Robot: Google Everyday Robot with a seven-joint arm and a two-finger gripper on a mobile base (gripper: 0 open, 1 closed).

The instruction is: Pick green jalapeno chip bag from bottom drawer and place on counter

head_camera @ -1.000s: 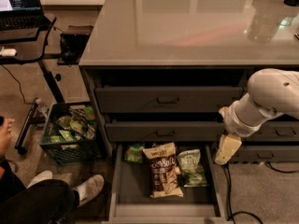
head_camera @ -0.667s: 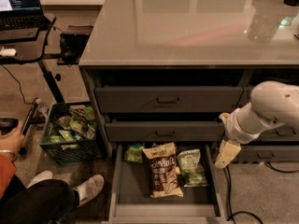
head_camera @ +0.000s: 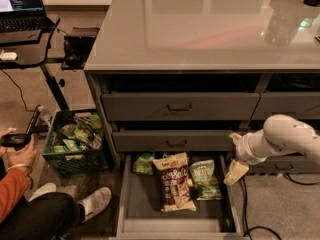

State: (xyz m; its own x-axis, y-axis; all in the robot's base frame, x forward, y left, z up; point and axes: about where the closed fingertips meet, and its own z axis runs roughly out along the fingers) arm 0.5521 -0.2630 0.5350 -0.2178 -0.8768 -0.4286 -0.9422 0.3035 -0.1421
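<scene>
The green jalapeno chip bag [head_camera: 204, 179] lies flat in the open bottom drawer [head_camera: 170, 218], on its right side. A taller tan-and-brown bag [head_camera: 174, 182] lies beside it in the middle. A smaller, brighter green bag [head_camera: 144, 164] sits at the drawer's back left. My gripper [head_camera: 235, 172] hangs at the end of the white arm [head_camera: 280, 139], just outside the drawer's right wall. It is level with the jalapeno bag, apart from it, and holds nothing that shows. The glossy grey counter [head_camera: 200, 29] spans the top.
Two shut grey drawers with bar handles [head_camera: 179, 107] sit above the open one. A black crate of snack bags [head_camera: 75, 139] stands on the floor at left. A seated person [head_camera: 30, 194] holds a device there. A desk with a laptop [head_camera: 20, 4] is at far left. A cable [head_camera: 247, 204] runs along the floor at right.
My gripper has moved down, staying beside the drawer's right wall. The person at left has brought a hand with a dark device into view. The bags have not moved.
</scene>
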